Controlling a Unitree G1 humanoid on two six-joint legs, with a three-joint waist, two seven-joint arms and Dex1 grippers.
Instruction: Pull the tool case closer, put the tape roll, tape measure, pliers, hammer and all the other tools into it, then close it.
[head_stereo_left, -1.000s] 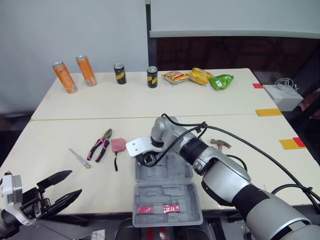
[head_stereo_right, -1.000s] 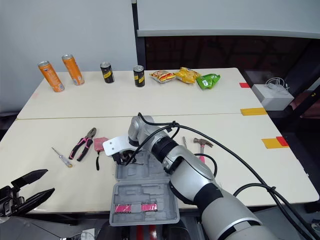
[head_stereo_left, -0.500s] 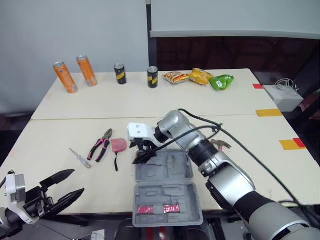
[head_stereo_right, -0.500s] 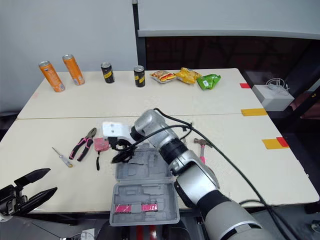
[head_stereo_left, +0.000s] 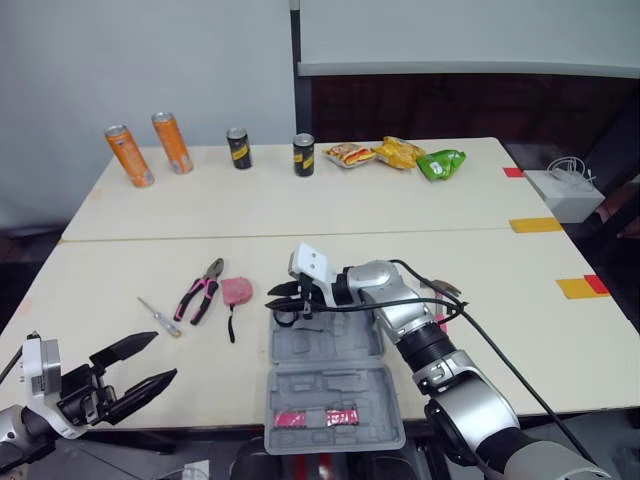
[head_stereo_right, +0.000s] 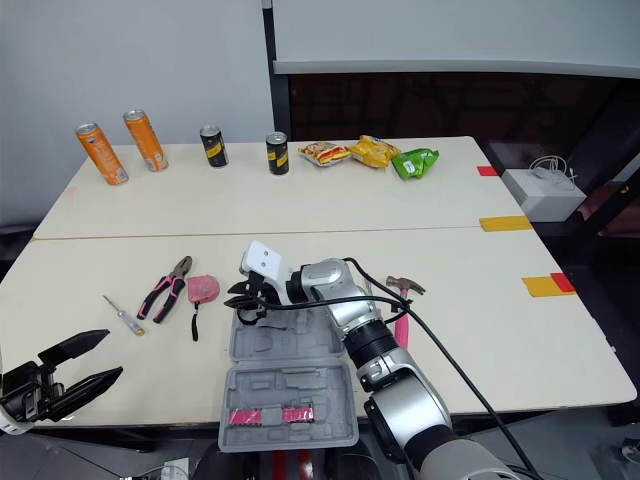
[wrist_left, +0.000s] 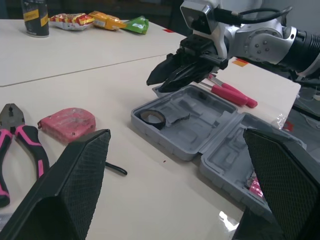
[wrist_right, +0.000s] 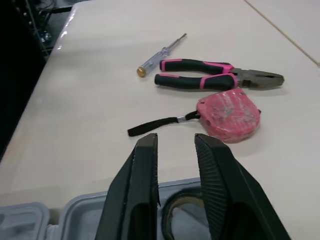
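The grey tool case (head_stereo_left: 345, 345) lies open near the table's front edge. A dark tape roll (wrist_left: 152, 117) sits in its far left corner. My right gripper (head_stereo_left: 280, 298) hovers just above that corner, pointing left, nearly closed and empty; in its wrist view the right gripper (wrist_right: 176, 137) has the roll (wrist_right: 180, 220) below its fingers. To the left lie the pink tape measure (head_stereo_left: 238, 290), the pink-handled pliers (head_stereo_left: 201, 292) and a screwdriver (head_stereo_left: 160, 316). The hammer (head_stereo_right: 405, 290) lies right of the case. My left gripper (head_stereo_left: 135, 370) is open off the front left edge.
Several drink cans (head_stereo_left: 173, 141) and snack packs (head_stereo_left: 400, 152) stand along the far table. A white box (head_stereo_left: 566, 194) with a cable sits at the far right, beside orange and red tape marks (head_stereo_left: 585, 287). A pink strip (head_stereo_left: 317, 417) lies in the case's near half.
My right arm has moved a little, and its wrist has turned; the gripper has lifted out of the case's far left corner, leaving the tape roll there. The left gripper has barely moved.
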